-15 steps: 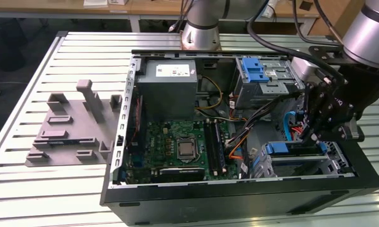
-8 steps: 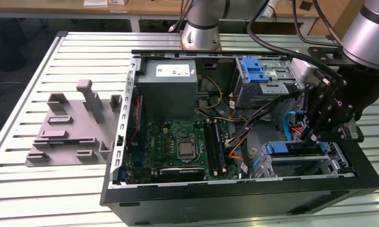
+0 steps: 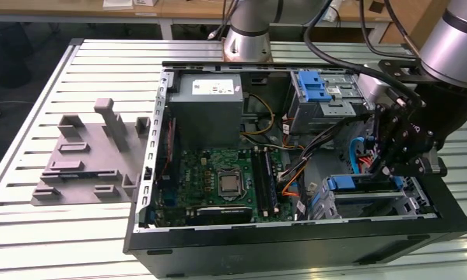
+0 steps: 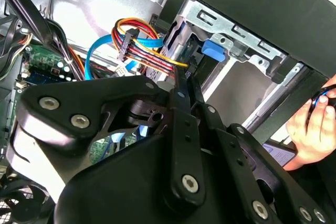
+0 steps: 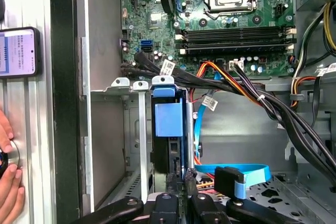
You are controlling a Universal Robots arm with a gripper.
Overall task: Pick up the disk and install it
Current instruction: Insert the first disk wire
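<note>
The disk stands on edge in a slot of the metal drive cage at the computer case's corner, on the exterior view's right. Its blue bracket faces up between the cage walls, and its blue tab is also visible in the second wrist view. My gripper hangs inside the case right at the disk. The fingers are shut, narrow and together, with their tips at the disk's end by the cables. Nothing is visible between them.
Bundles of black, orange and blue cables run beside the cage. The motherboard, grey power supply box and an upper bay with a blue latch fill the case. A grey fixture lies on the slatted table. A person's hand and a phone are beside the case.
</note>
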